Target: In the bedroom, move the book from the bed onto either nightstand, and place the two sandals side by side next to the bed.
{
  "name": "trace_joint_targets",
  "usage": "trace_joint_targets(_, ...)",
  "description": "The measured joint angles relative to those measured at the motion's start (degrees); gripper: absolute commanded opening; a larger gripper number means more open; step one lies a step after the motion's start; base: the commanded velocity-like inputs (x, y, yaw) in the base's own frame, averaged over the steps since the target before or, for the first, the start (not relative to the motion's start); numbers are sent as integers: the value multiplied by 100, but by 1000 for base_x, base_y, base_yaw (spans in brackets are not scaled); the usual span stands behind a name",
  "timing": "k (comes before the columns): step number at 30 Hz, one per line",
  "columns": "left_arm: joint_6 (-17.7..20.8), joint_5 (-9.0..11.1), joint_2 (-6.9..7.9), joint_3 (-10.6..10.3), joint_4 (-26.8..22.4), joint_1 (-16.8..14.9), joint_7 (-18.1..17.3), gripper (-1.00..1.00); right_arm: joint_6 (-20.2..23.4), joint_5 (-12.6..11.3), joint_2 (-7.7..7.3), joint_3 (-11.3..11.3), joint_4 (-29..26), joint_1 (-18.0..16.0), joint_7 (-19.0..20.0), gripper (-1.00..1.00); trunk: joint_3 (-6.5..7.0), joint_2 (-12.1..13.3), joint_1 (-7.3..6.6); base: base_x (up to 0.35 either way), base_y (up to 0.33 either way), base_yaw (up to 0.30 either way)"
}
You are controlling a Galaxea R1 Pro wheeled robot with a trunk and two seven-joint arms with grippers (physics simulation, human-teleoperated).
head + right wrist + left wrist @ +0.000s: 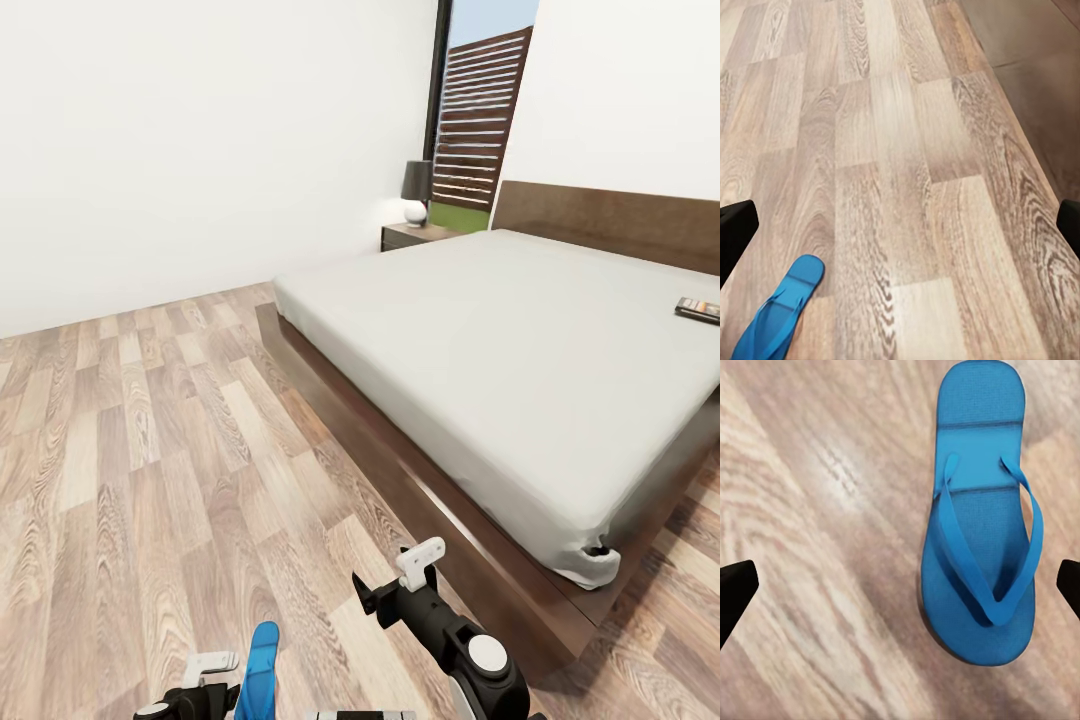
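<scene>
A: Floor's (150,420) glossy wood plank, walls plain white. The flat blue sandal (981,521) with its V-strap lies on the planks, under the left end effector (210,668), whose jaws are spread wide with nothing in them.

B: And the book (698,309)?

A: Thin, dark, near the right edge of the bed's (480,340) smooth grey mattress. Right end effector (395,575) is wide and empty too, over bare floor beside the dark wooden frame. A nightstand (412,236) with a lamp (416,190) sits by the headboard.

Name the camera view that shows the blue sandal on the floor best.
The left wrist view: the sandal lies whole there, straps and sole plain. The right wrist view catches one cut by the edge; the head view shows a blue sliver low down.
</scene>
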Motion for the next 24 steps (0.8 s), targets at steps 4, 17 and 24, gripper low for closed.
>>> trace_joint_targets(4, 0, 0, 1, 0, 0, 0, 0, 100, -3, 0, 0, 0, 0, 0, 0, 100, 0, 0, 0, 0, 0, 0)
trace_joint_targets(17, 0, -2, -1, 0, 0, 0, 0, 100, 1, 0, 0, 0, 0, 0, 1, 100, 0, 0, 0, 0, 0, 0)
trace_joint_targets(24, 5, -6, -3, -1, 0, 0, -1, 100, 4, 0, 0, 1, 10, 0, 1, 100, 0, 0, 0, 0, -64, 0)
